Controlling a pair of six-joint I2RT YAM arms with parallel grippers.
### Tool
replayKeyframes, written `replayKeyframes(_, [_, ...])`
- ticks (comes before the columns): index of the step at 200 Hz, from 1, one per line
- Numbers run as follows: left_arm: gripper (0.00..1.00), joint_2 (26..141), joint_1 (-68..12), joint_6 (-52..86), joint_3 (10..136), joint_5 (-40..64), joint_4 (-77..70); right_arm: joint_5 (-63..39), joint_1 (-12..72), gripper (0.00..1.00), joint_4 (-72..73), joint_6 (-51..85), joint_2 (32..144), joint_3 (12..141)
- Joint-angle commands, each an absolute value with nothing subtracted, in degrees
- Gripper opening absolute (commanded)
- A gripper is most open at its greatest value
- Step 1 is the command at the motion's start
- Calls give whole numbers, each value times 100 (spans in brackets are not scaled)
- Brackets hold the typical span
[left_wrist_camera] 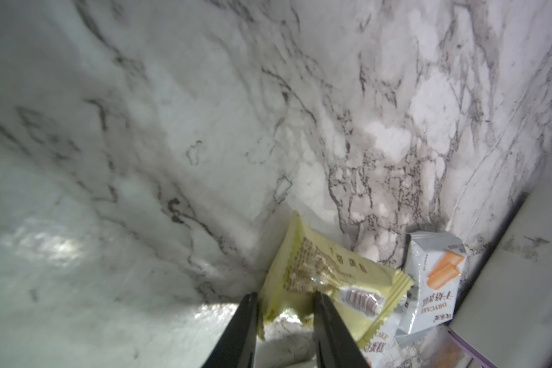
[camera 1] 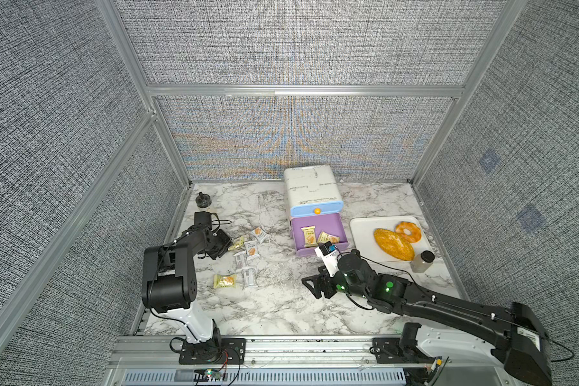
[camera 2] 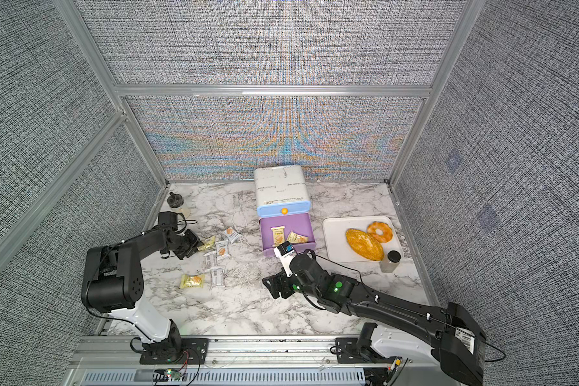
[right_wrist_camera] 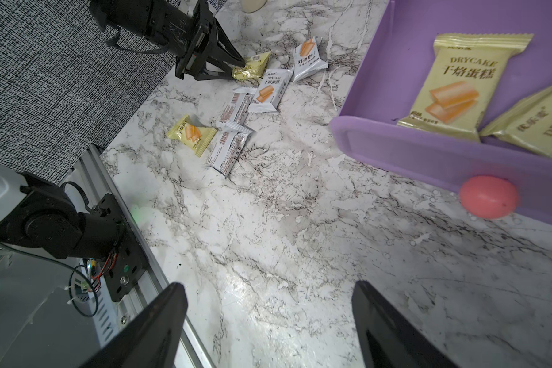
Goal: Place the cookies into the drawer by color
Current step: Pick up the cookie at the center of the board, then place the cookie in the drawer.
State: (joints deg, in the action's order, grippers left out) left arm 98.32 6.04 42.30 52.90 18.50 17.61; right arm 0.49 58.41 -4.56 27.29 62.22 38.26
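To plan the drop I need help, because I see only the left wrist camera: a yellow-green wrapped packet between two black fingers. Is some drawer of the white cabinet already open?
Observer: Yes. In both top views the purple plastic drawer of the small white cabinet is pulled out.
Operator: Is it empty?
Observer: No. Two yellow-green wrapped packets lie inside it.
Operator: And where is the right gripper?
Observer: The right gripper is open and empty, above the marble table on the near side of that drawer.
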Motion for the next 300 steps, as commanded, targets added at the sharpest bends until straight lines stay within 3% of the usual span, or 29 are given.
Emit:
replayKeyframes(1, [26, 9668, 606, 4141, 5232, 1745, 1808, 51, 5843, 86, -510, 2777, 6192, 3797])
replayKeyframes(42, [0, 9345, 606, 3995, 5272, 1667, 2086, 29, 5839, 86, -466, 2812, 6161, 3744])
replayKeyframes(111, [0, 7976, 320, 4020, 5043, 1922, 2507, 388, 5844, 86, -517, 2951, 5863, 3578])
replayKeyframes(121, [0, 7637, 121, 4088, 5011, 1845, 2589, 625, 5815, 88, -564, 3064, 5770, 3527])
replayKeyframes(136, [0, 7147, -182, 4226, 4995, 1736, 2725, 958, 5740, 99, -680, 3239, 5634, 3439])
replayKeyframes(194, [0, 5920, -1951, 4896, 5148, 963, 2755, 2072, 5175, 99, -1285, 4257, 4871, 2933])
replayKeyframes(242, [0, 6476, -3463, 5010, 5823, 172, 2637, 2895, 5004, 99, -1810, 4869, 4307, 2749])
replayKeyframes(300, [0, 8384, -4720, 4813, 7114, -279, 2295, 2960, 4905, 99, -2038, 4968, 4495, 2810])
